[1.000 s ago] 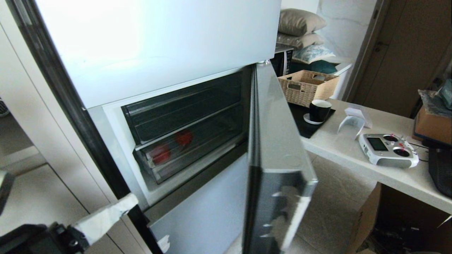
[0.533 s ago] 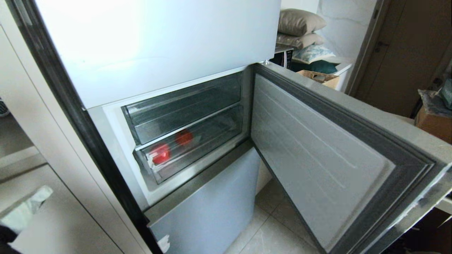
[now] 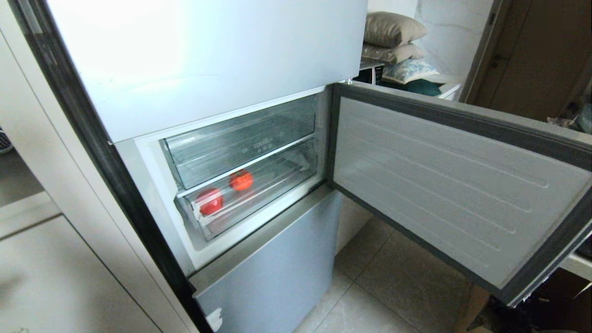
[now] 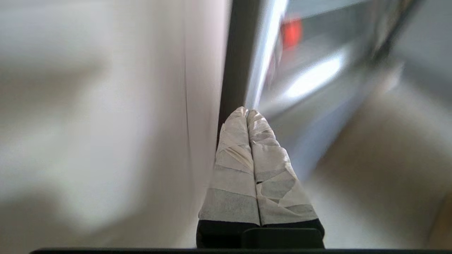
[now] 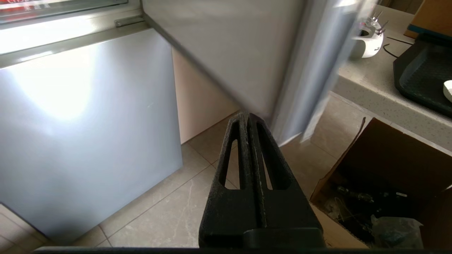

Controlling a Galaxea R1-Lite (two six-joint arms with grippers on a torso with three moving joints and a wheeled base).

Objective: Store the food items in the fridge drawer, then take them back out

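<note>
I see hard glare blowing out the upper fridge door (image 3: 185,55) in my head view, with straight edges bowing near the frame borders. My left wrist view is smeared with motion blur; only the taped fingers (image 4: 243,169) are sharp. A bright reflection pools on the lower panel (image 5: 70,91).

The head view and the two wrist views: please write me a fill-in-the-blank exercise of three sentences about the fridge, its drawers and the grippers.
1. The two round red toy food items lie inside the ____ of the two clear plastic fridge drawers.
2. The grey middle fridge door stands ____.
3. The tape-wrapped left gripper and the black right gripper both have their fingers ____.

Missing words: lower; open; shut
</note>
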